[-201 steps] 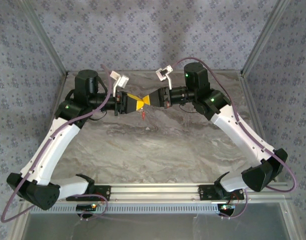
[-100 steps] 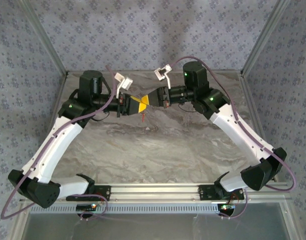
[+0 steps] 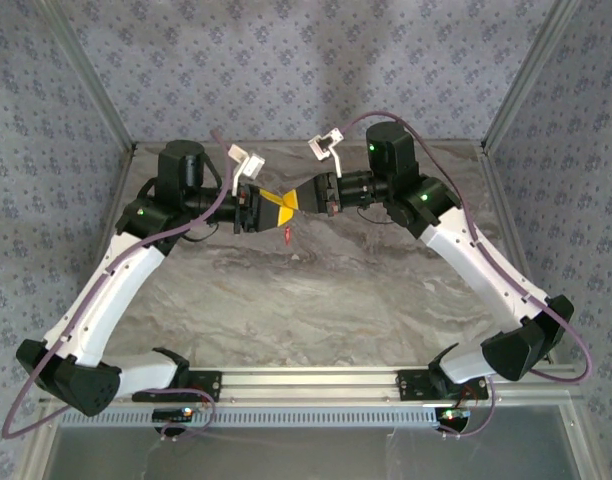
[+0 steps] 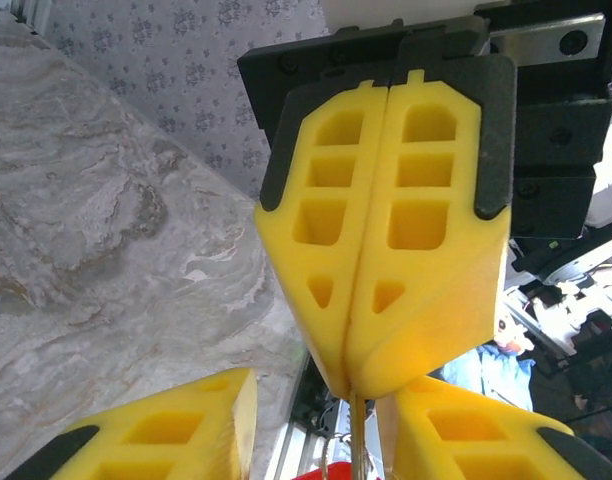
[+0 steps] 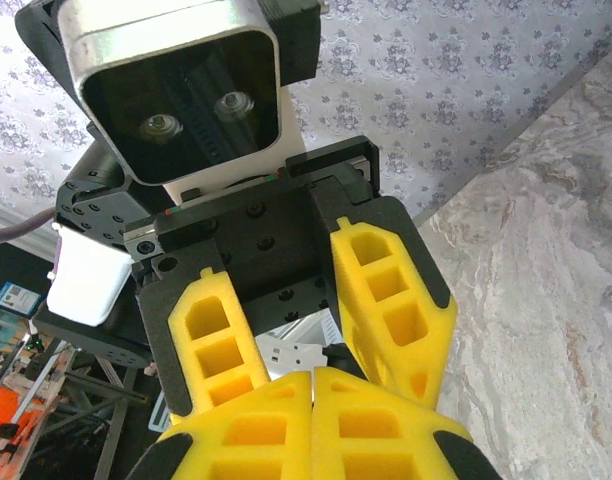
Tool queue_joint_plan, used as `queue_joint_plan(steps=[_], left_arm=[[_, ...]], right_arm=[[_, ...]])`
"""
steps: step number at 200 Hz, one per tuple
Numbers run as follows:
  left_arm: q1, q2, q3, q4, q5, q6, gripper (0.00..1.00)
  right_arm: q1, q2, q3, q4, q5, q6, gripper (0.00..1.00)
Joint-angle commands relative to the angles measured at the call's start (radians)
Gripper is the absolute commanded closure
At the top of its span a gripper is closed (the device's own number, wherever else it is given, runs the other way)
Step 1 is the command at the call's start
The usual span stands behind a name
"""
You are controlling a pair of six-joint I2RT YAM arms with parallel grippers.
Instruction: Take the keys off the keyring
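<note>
right gripper (image 3: 299, 202) is clamped on the keyring (image 3: 288, 236), dangling it above the tabletop's (image 3: 306, 300) middle so the left gripper (image 3: 282, 207), fingers (image 5: 214, 345) apart at its tips, can probably pull at it.

Left claw (image 3: 275, 208) and right claw (image 3: 294, 201) meet tip-to-tip (blocking each other); open table (image 3: 316, 300) all around.
</note>
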Motion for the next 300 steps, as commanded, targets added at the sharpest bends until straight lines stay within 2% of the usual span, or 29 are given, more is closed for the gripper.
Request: queue_joint_plan(steps=[1, 31, 49, 71, 84, 93, 134, 155, 184, 206, 224, 259, 300], left_arm=[[0.017, -0.029, 0.014, 0.018, -0.024, -0.011, 0.62], [0.039, -0.043, 0.007, 0.04, -0.027, -0.028, 0.66], [0.039, -0.042, 0.002, 0.053, -0.008, -0.038, 0.81], [0.038, -0.038, -0.002, 0.062, 0.006, -0.043, 0.92], [0.036, -0.038, -0.002, 0.065, 0.018, -0.041, 0.93], [0.032, -0.035, -0.001, 0.066, 0.025, -0.038, 1.0], [0.027, -0.042, -0.012, 0.067, 0.027, -0.031, 1.0], [0.027, -0.054, -0.026, 0.082, 0.021, -0.034, 1.0], [0.027, -0.063, -0.048, 0.109, 0.019, -0.045, 1.0], [0.027, -0.062, -0.054, 0.124, 0.024, -0.053, 1.0], [0.027, -0.064, -0.059, 0.143, 0.027, -0.064, 1.0], [0.022, -0.062, -0.062, 0.159, 0.033, -0.074, 1.0], [0.016, -0.07, -0.06, 0.165, 0.038, -0.077, 1.0]], right_arm=[[0.005, -0.005, 0.033, -0.027, -0.004, -0.028, 1.0], [0.004, -0.007, 0.033, -0.045, -0.001, -0.033, 1.0], [0.005, -0.008, 0.036, -0.039, -0.001, -0.033, 1.0], [0.008, -0.006, 0.041, -0.038, -0.003, -0.033, 1.0], [0.009, -0.003, 0.043, -0.039, -0.004, -0.033, 1.0], [0.01, -0.002, 0.043, -0.038, -0.002, -0.033, 1.0], [0.011, 0.006, 0.051, -0.047, 0.009, -0.033, 1.0], [-0.005, -0.013, 0.024, -0.055, 0.008, -0.042, 0.79], [-0.045, -0.094, -0.105, 0.059, 0.049, -0.005, 0.68], [-0.057, -0.135, -0.186, 0.126, 0.063, 0.032, 0.67], [-0.05, -0.138, -0.223, 0.173, 0.06, 0.055, 0.73], [-0.02, -0.107, -0.224, 0.209, 0.049, 0.083, 0.71], [-0.005, -0.078, -0.212, 0.217, 0.044, 0.091, 0.76]])
